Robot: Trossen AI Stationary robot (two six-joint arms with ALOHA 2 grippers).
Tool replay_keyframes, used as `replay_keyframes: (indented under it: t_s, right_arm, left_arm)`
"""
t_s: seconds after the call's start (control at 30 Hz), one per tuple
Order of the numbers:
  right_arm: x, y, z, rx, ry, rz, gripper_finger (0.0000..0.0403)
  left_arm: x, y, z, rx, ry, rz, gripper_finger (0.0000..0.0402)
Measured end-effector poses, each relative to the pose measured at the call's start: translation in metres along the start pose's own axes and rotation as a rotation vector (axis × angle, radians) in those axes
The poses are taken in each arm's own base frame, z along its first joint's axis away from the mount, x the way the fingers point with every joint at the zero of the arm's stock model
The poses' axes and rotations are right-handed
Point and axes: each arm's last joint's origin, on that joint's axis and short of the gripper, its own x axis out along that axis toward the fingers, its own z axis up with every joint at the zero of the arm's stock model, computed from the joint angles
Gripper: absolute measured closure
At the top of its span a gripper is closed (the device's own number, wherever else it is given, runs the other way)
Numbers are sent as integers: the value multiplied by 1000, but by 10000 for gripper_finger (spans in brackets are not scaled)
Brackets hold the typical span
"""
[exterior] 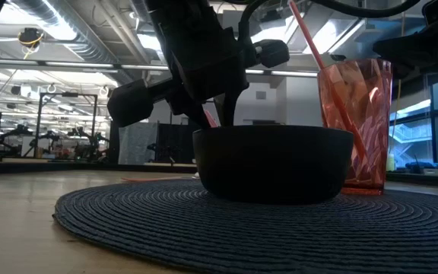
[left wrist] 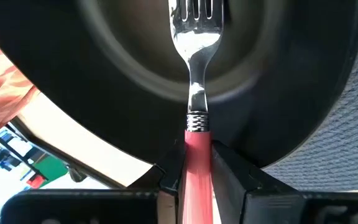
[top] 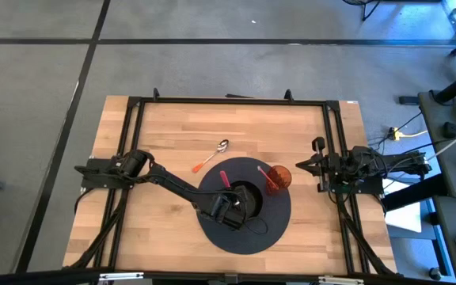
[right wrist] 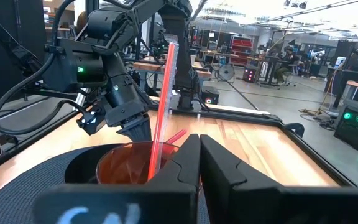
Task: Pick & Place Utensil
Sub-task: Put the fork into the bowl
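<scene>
A fork with a red handle (left wrist: 196, 155) and a steel head (left wrist: 195, 34) is in my left gripper (left wrist: 196, 171), which is shut on it over the black bowl (top: 250, 198). The fork's tines point down into the bowl (left wrist: 104, 56). The bowl stands on a round dark mat (top: 279, 226). In the low view my left gripper (exterior: 223, 106) hangs over the bowl's near-left rim (exterior: 272, 164). A red tumbler (top: 279, 177) with a red stick in it stands on the mat's far right. My right gripper (top: 303, 166) is shut and empty at the table's right side. My left gripper pinches the fork's red handle (left wrist: 197, 146) between its two fingers, just behind the steel neck. The fingers come from above, slanting down, and lie along the fork. The fork is lifted, head down inside the bowl; whether the tines touch the bowl's bottom, I cannot tell.
A spoon with an orange handle (top: 210, 157) lies on the bare wood beyond the mat, toward the far edge. The tumbler (exterior: 356, 125) stands close beside the bowl. A black frame (top: 228, 100) runs round the table top.
</scene>
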Motion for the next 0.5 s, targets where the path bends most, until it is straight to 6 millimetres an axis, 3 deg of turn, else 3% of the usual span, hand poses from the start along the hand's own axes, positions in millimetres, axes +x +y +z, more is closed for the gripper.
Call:
replay_keyframes:
  t_s: [0.5]
  right_arm:
    - [0,0,0,0,0,0,391]
  left_arm:
    - [0,0,0,-6,2,1,343]
